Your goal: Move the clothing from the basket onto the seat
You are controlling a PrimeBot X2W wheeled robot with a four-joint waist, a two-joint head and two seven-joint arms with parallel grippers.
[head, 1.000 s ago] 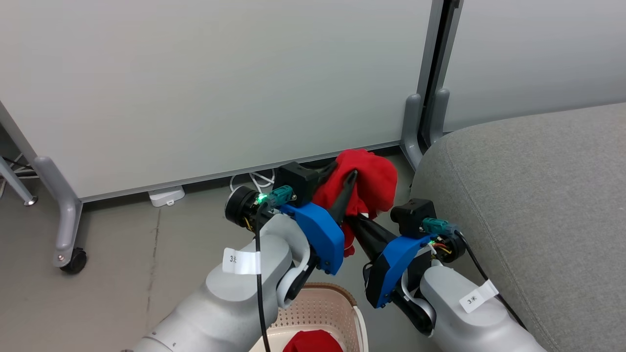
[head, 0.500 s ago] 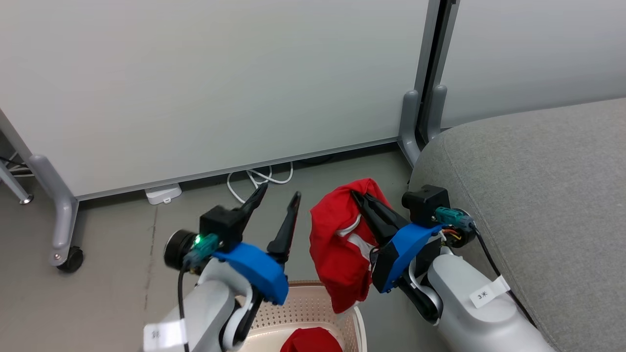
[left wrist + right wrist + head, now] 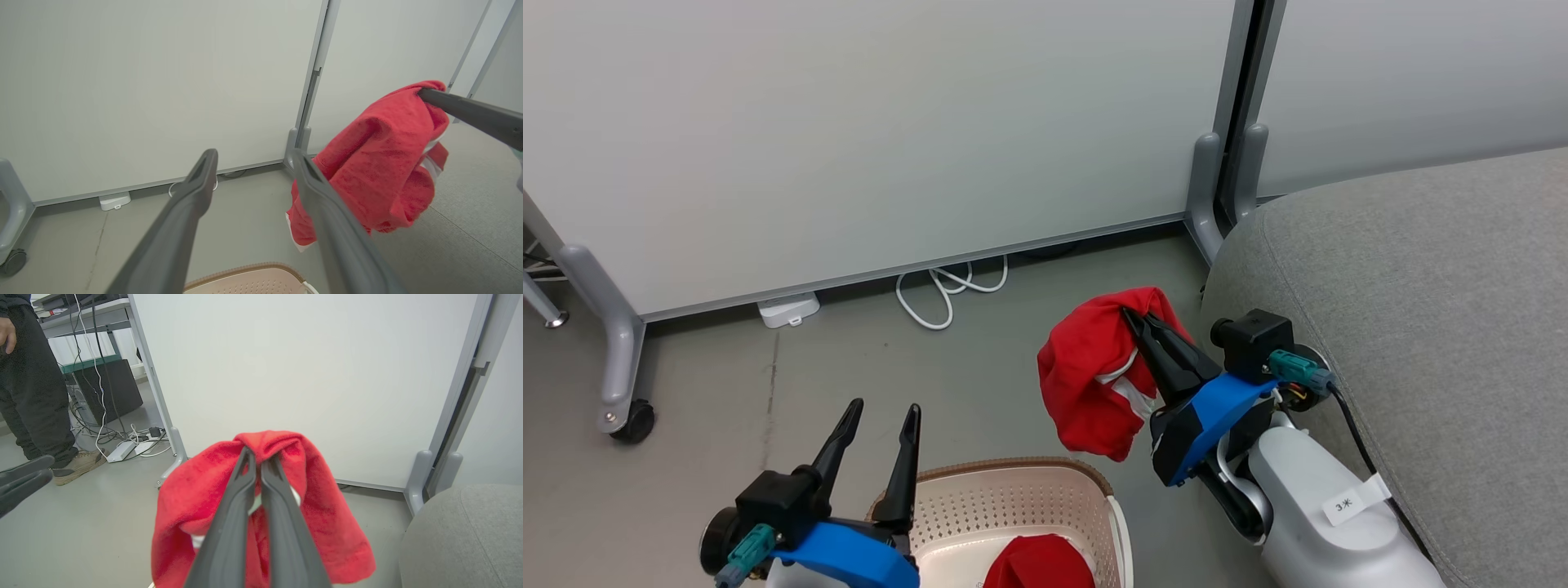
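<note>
Head view: our right gripper (image 3: 1141, 328) pinches one red garment (image 3: 1086, 384) shut, hanging above the far rim of the basket (image 3: 1013, 469); the second garment (image 3: 1037, 565) lies inside. Left wrist: our left gripper (image 3: 254, 155) gapes empty above the basket. Right wrist: carrying step, we judge; next, swing right of the basket onto the seat (image 3: 461, 539).

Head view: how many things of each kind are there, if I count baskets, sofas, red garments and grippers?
basket: 1
sofa: 1
red garments: 2 (held garment, garment in the basket)
grippers: 2 (left gripper open, right gripper shut on the held garment)
Total: 6
</note>
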